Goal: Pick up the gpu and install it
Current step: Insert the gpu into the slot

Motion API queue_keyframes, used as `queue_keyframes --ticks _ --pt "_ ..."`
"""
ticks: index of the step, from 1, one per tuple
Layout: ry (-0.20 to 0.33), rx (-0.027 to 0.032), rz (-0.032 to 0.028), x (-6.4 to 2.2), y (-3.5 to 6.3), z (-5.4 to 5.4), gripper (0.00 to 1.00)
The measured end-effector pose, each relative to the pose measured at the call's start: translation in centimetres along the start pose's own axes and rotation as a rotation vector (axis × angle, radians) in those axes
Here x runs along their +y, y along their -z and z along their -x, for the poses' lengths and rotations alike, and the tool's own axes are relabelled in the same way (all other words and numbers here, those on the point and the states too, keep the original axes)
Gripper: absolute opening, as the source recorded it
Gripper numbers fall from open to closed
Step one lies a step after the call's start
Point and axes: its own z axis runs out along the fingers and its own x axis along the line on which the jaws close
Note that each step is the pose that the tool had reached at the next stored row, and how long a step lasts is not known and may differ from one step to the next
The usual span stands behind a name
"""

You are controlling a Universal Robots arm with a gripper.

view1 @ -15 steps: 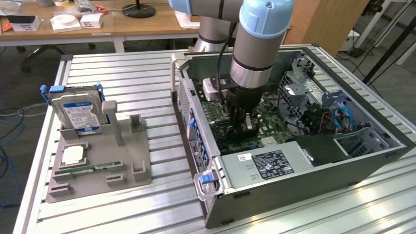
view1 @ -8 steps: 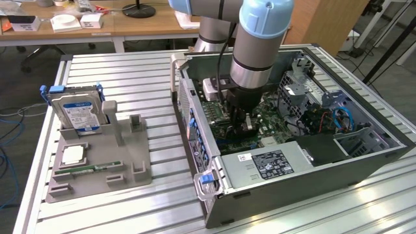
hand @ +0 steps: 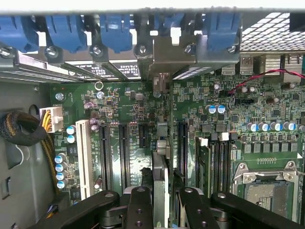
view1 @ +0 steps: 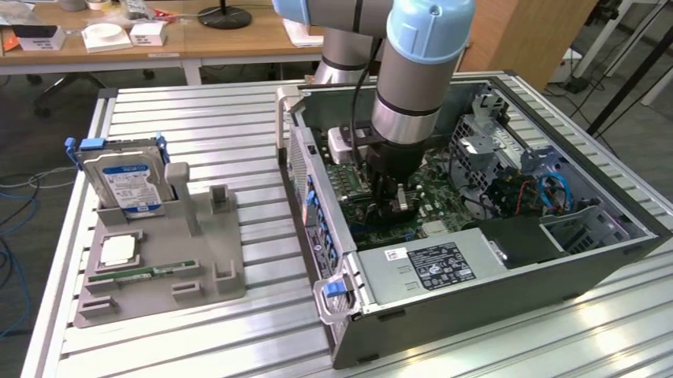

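I hold the gpu (hand: 160,164) edge-on; it shows as a thin card running away from the wrist, with its silver bracket end toward the case's rear wall. My gripper (hand: 161,207) is shut on it, one black finger (hand: 139,205) on each side. The card stands upright just above the green motherboard (hand: 119,107), next to the long black expansion slots (hand: 125,152). Whether it touches a slot I cannot tell. In the exterior view my gripper (view1: 392,203) reaches down into the open computer case (view1: 589,260) lying on its side.
Blue bracket clips (hand: 114,31) line the case's rear wall. A braided cable bundle (hand: 21,129) and the CPU socket (hand: 267,191) flank the slots. On the exterior view's left, a grey holder (view1: 158,272) carries a hard drive (view1: 126,183) and a memory stick (view1: 142,274).
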Motion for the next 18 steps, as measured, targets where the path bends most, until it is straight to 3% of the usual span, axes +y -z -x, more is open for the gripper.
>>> queue_keyframes --ticks 2,4,7,9,10,13,18 --pt "0.0 -0.0026 -0.0008 0.01 -0.1 0.0 0.27" --pt "0.0 -0.0007 -0.0003 0.01 -0.03 0.0 0.33" --pt "0.0 0.0 0.0 0.0 0.0 0.0 0.51" --pt "0.0 -0.0001 0.0 0.0 0.0 0.0 0.51" --pt "0.0 0.0 0.0 0.0 0.0 0.0 0.57" --pt "0.0 0.0001 0.0001 -0.01 0.26 0.0 0.57" --pt "0.0 0.0 0.0 -0.07 1.65 0.1 0.57"
